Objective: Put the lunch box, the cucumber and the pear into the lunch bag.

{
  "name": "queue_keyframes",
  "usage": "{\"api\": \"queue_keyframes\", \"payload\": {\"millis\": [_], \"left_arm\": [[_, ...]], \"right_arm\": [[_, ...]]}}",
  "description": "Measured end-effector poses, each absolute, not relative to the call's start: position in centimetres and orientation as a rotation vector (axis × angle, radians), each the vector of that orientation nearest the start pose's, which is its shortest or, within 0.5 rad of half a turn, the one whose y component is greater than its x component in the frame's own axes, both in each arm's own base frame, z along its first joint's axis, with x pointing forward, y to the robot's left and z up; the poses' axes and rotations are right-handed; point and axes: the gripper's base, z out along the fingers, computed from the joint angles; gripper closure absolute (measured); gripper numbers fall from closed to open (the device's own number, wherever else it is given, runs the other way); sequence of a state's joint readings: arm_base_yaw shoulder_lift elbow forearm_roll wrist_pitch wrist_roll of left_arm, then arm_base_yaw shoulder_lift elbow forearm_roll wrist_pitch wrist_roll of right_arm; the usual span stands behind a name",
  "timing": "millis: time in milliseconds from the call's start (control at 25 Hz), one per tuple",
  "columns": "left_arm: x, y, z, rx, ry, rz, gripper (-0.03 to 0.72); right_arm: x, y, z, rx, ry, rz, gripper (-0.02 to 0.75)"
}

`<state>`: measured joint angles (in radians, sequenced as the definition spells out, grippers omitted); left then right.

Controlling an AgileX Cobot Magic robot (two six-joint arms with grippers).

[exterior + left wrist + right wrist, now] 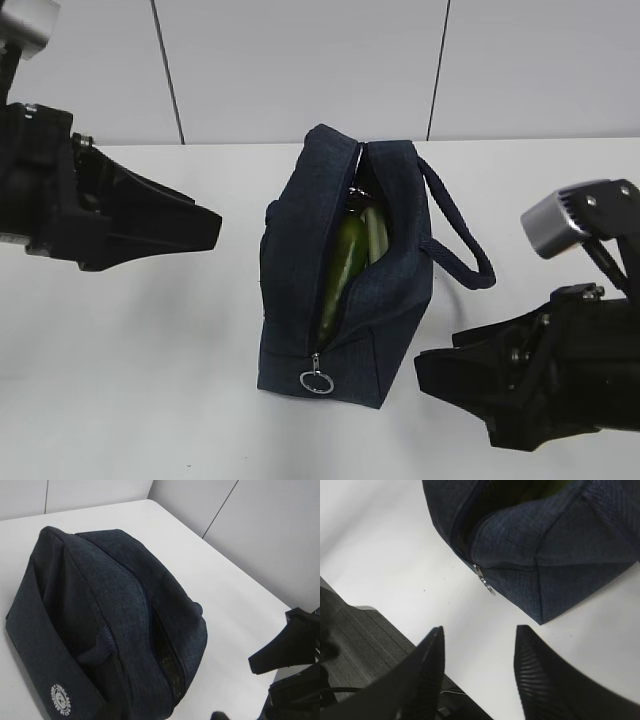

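The bag (345, 290) is standing on the white table (150, 330), its zipper opening facing upward and gaping along most of its length. The cucumber (343, 262) is sitting inside the bag, showing as a glossy green shape through the gap; a second pale green surface (377, 232) is lying just beside it in the opening, and what it belongs to cannot be told. The box and the pear are not showing in any view. The ring pull (316, 382) is hanging at the near end of the zipper, low on the bag's front face. One strap (460, 235) is looping out from the bag's right side and is drooping toward the table. The left gripper (205, 228) is hovering to the left of the bag, clear of the fabric, with nothing showing between its fingers; the pictures do not show their gap directly, and it is taken as standing apart. The right gripper (479, 667) is hovering to the right of the bag and nearer the camera, its two fingers standing apart and empty, pointing toward the bag's near corner and the ring pull without touching either. In the left wrist view, a round white logo (61, 699) is showing on the bag's side panel.
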<state>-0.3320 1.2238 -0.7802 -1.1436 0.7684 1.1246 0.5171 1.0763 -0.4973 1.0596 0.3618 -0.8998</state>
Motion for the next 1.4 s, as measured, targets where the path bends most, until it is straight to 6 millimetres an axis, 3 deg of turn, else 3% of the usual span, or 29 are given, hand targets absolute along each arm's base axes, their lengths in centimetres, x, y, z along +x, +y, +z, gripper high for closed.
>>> {"api": "queue_keyframes", "payload": {"millis": [320, 680, 1120, 1400], "left_arm": [[20.3, -13.1, 28.7, 0.844, 2.1, -0.9, 0.358], [20.1, -13.1, 28.4, 0.902, 2.116, -0.895, 0.358], [21.6, -13.7, 25.6, 0.922, 2.216, -0.922, 0.358], [21.5, -15.8, 25.0, 1.023, 2.143, -0.858, 0.358]], "right_arm": [[15.0, 12.2, 22.0, -0.528, 2.124, 0.808, 0.381], [15.4, 13.0, 20.4, -0.697, 2.125, 0.803, 0.381], [16.4, 13.9, 16.4, -0.877, 2.234, 0.757, 0.383], [17.1, 14.6, 16.6, -0.943, 2.186, 0.772, 0.383]]}}
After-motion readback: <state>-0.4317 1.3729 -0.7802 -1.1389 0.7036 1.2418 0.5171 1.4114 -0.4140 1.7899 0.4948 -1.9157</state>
